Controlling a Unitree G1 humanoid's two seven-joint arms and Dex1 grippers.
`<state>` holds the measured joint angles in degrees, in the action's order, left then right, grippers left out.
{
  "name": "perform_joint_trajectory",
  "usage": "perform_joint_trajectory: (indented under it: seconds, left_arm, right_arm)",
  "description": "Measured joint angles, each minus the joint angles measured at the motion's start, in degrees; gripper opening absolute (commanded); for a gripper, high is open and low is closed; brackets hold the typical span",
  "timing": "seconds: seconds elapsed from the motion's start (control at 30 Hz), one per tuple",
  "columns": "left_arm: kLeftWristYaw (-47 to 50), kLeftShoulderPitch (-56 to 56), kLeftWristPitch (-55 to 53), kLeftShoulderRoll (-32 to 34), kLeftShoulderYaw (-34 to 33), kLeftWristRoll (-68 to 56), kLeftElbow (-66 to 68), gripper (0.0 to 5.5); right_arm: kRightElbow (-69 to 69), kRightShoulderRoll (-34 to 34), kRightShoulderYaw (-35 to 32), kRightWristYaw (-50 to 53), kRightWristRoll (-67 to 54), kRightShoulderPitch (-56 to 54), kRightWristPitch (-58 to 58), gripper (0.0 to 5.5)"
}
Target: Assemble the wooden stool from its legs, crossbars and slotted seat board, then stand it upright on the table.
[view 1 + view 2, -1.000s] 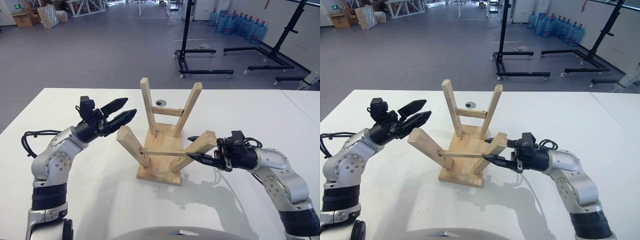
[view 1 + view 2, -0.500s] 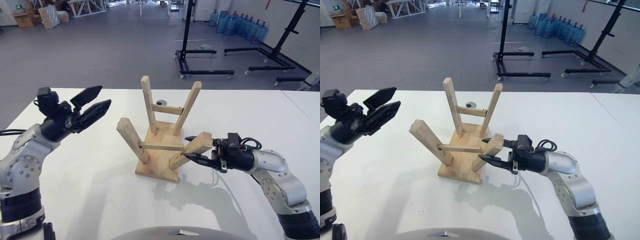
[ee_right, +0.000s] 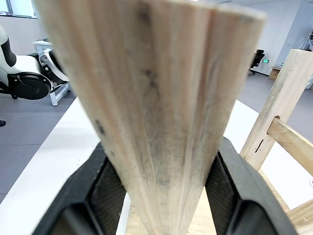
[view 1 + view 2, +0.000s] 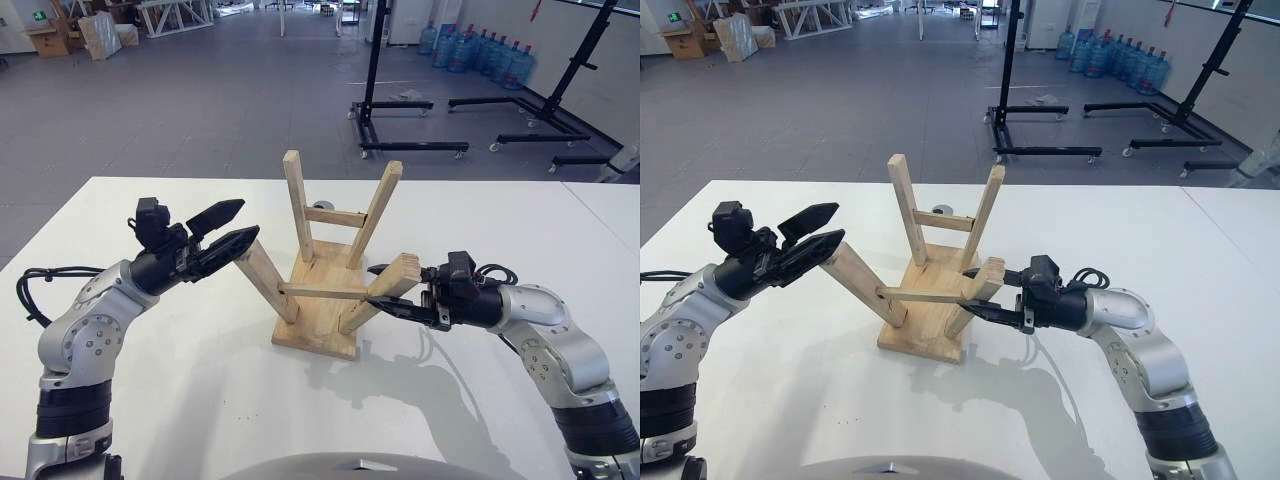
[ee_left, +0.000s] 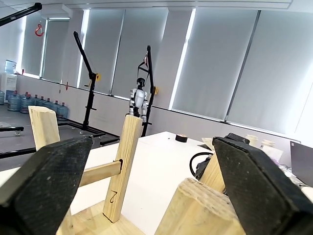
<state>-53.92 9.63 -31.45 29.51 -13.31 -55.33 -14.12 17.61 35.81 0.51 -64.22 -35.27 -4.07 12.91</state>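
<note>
The stool (image 4: 320, 300) sits upside down in the middle of the white tabletop (image 4: 200, 380), its seat board (image 4: 310, 338) flat down and four legs splayed upward. My right hand (image 4: 375, 285) is pinching the tip of the near right leg (image 4: 402, 271), a finger pressed on each side of the wood. My left hand (image 4: 250, 218) is spread wide close to the top of the near left leg (image 4: 265, 280); I cannot tell if it touches. The near crossbar (image 4: 320, 293) links the two near legs and the far crossbar (image 4: 335, 220) joins the far pair.
</note>
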Motion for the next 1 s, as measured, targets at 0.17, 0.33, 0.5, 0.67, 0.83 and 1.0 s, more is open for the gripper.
perform_joint_trajectory:
  seconds: [0.17,0.33,0.5,0.67,0.83,1.0]
  left_arm:
    - [-1.6,1.8,0.9,-1.2,4.0,-0.3,0.8,4.47]
    - [-2.2,3.2,0.1,-3.1,9.9,1.2,0.8,4.47]
    - [-2.1,2.1,-1.9,-5.9,14.2,3.8,2.5,4.47]
    - [-2.0,2.2,-1.8,-7.8,14.7,4.4,2.7,4.47]
    - [-1.7,2.0,-1.8,-8.6,14.7,4.9,2.6,4.47]
    - [-1.3,1.6,-1.8,-9.5,15.0,5.9,1.9,4.47]
  right_arm:
    - [-6.5,0.6,-0.1,-4.8,-0.1,-3.0,-2.9,2.05]
    - [-15.5,1.9,0.6,-11.4,-0.2,-8.8,-5.5,2.05]
    - [-22.2,1.8,3.2,-14.9,2.0,-17.1,-2.5,2.89]
    - [-25.9,1.4,3.6,-15.5,3.8,-23.1,-1.6,3.66]
    - [-27.6,1.4,2.6,-15.7,3.9,-24.3,-1.1,4.47]
    - [-21.7,1.0,-3.6,-11.9,-2.2,-24.6,4.3,5.15]
